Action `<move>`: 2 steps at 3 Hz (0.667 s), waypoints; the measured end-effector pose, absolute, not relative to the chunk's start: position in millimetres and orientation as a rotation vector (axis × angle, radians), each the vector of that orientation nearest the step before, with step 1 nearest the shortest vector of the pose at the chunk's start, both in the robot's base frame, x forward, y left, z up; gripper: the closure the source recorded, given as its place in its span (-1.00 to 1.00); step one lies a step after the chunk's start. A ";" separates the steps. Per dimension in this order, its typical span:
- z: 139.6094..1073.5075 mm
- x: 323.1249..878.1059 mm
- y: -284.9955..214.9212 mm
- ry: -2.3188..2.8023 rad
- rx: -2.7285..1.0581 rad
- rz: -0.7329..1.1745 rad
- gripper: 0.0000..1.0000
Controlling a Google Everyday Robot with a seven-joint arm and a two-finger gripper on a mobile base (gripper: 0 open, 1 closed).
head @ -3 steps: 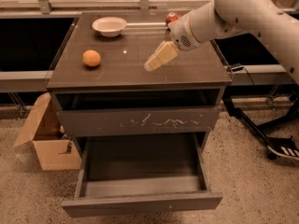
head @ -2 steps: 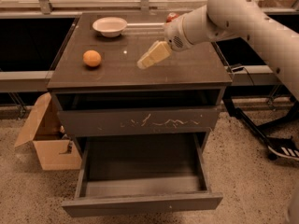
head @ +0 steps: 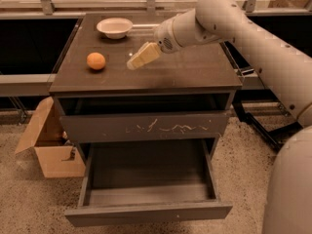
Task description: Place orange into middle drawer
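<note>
The orange (head: 96, 61) sits on the left part of the dark cabinet top (head: 195, 72), by itself. My gripper (head: 139, 57), cream-coloured, hangs just above the cabinet top near its middle, a short way to the right of the orange and apart from it. It holds nothing that I can see. The middle drawer (head: 148, 212) is pulled out low at the front, with a plain front panel and a bare grey inside.
A white bowl (head: 114, 27) stands at the back left of the top. A drawer front with white scratch marks (head: 146, 126) is above the open drawer. An open cardboard box (head: 51, 147) lies on the floor at left. A black stand (head: 263, 128) is at right.
My gripper has moved left across the cabinet top, closer to the orange. The orange, bowl and drawer have not moved.
</note>
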State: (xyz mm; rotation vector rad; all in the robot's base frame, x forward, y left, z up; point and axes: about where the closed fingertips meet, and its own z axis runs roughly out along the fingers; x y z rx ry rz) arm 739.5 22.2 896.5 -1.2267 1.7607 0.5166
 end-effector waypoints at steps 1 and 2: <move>890.7 748.5 53.3 1.718 -1.249 0.567 -1.00; 890.7 748.5 53.4 1.718 -1.249 0.567 -1.00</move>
